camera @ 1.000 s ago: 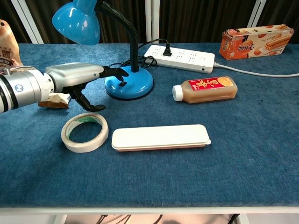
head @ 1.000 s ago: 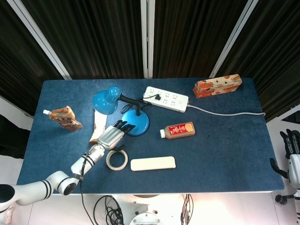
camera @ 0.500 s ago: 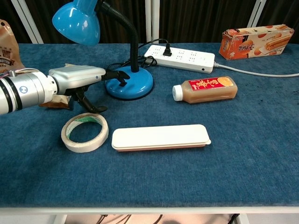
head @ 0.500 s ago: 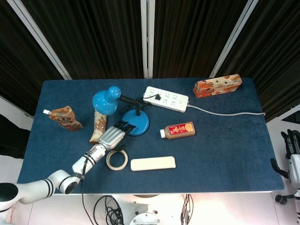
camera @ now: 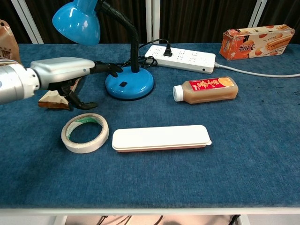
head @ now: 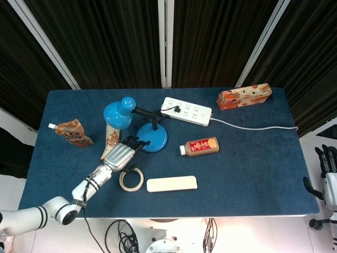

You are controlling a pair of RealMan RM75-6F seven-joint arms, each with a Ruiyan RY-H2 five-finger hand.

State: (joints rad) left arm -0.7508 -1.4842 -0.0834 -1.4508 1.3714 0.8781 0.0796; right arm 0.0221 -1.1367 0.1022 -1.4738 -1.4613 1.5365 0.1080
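While the left hand (camera: pixel 61 71) hovers flat with its fingers (camera: pixel 104 67) spread apart and holding nothing, the tape roll (camera: pixel 85 132) lies on the table (camera: pixel 243 154) just below and in front of it. Its fingertips point toward the lamp base (camera: pixel 129 83). Far right, the right hand (head: pixel 328 171) hangs off the table, its fingers apart and empty.

A rectangular surface covered in dark blue fabric (head: pixel 253 174) stands before a backdrop of black pleated curtains (head: pixel 210 42), divided by white metal frame bars (head: pixel 164 42) that run upright at centre and slant outward at either side. Pale floor (head: pixel 10 126) shows at the left edge, and black cables (head: pixel 124 232) hang in bright light beneath the front edge.
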